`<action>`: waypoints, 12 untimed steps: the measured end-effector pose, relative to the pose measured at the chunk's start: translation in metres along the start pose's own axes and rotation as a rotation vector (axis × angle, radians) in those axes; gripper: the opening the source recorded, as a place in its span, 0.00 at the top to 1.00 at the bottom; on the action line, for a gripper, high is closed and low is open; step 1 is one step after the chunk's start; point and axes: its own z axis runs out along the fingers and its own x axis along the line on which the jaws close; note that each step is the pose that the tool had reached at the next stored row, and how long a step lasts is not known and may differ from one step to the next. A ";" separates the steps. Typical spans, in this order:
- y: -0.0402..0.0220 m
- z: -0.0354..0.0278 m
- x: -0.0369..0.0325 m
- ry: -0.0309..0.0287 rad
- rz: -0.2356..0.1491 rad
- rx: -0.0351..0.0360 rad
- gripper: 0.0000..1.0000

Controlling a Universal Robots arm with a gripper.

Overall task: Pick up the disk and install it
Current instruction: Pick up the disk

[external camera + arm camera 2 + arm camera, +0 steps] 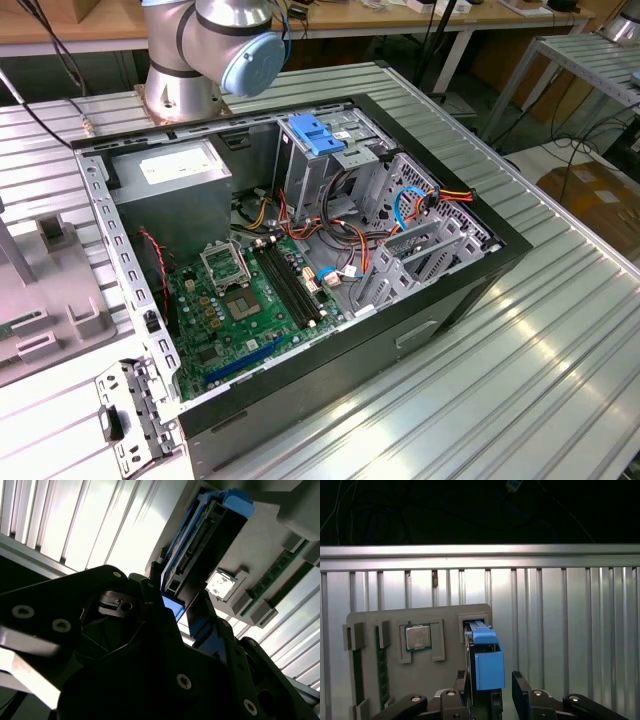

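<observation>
Pick not finished: disk [487,662] stands on edge in its slot of the grey holder [420,680] on the table [570,630]. Gripper [490,685] fingers open, straddling it, apparently unclamped. Computer case [330,385] lies open, install undone.

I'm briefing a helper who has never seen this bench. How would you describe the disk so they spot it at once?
On the ribbed metal table lies a grey tray with slots. The disk stands on edge in its end slot, next to the square chip. Unlike the chip and the green memory stick, it sticks up above the tray and has bright blue rails.
</observation>
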 end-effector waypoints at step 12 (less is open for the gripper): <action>0.0007 0.0069 0.0006 0.0000 0.000 0.0000 0.52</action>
